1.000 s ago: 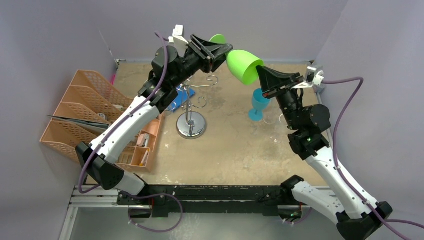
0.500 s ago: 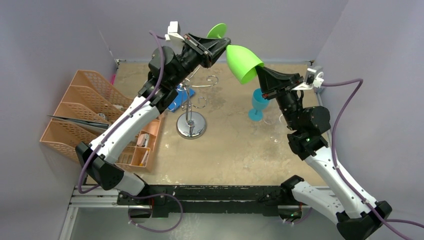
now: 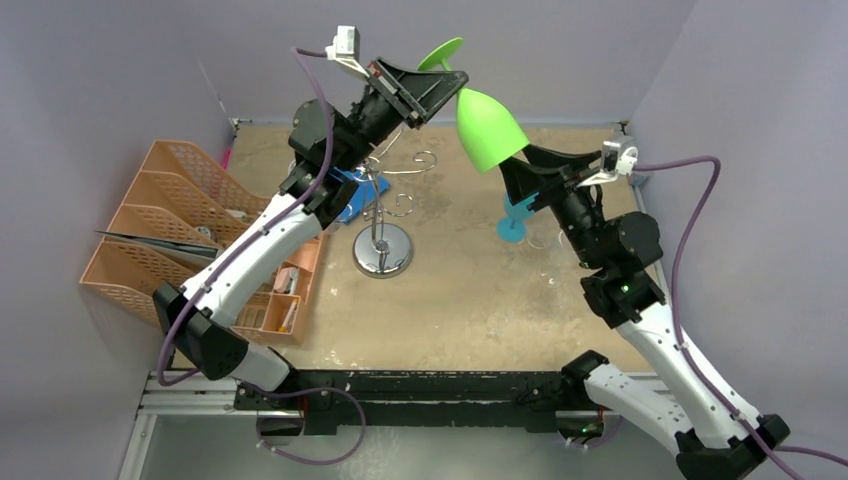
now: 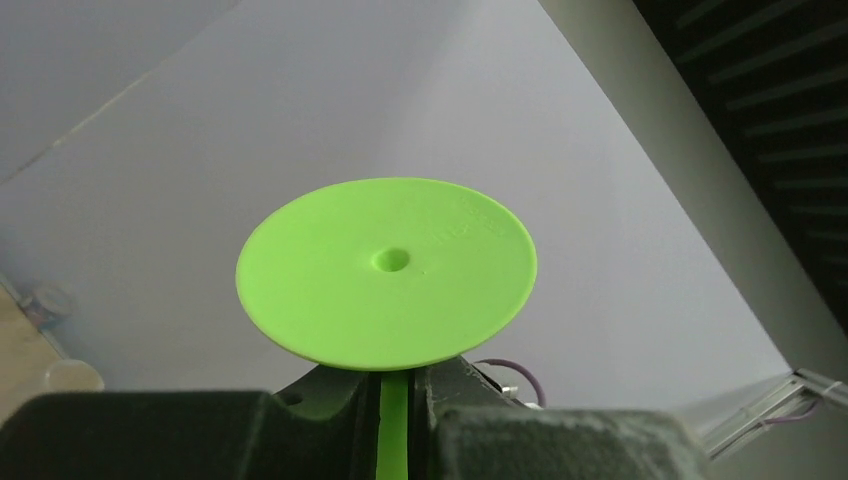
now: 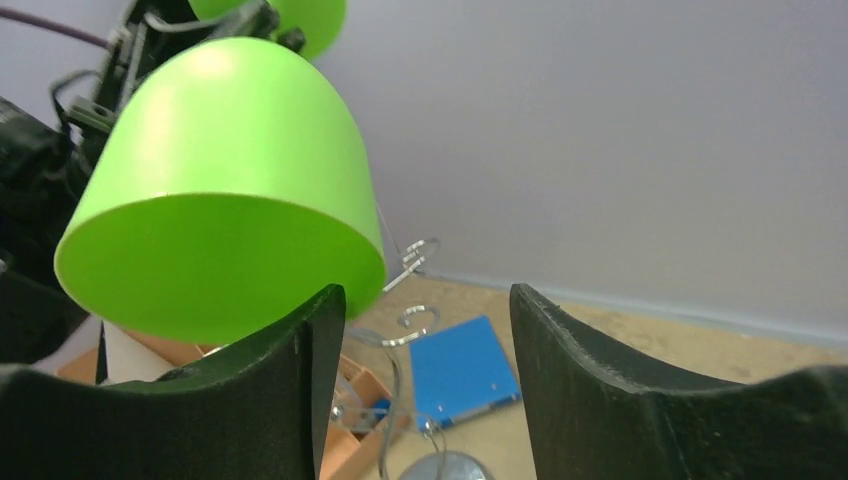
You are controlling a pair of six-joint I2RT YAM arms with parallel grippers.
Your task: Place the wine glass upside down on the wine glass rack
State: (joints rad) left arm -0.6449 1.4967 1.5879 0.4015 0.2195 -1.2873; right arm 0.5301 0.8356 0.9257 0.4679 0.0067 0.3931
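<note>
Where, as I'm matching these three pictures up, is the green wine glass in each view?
Top external: wine glass top centre, mouth down, stem in the left tool.
Left wrist: part of its stem, and its round foot, centre, above the shut tool.
Right wrist: its bowl, upper left, beyond the open right tool.
Shared landmark: the left tool gripping the stem, in all three.

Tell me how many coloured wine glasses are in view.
2. The green wine glass is up in the air, its stem in the left fingers; the blue wine glass stands on the table, partly hidden. Others may be hidden.
</note>
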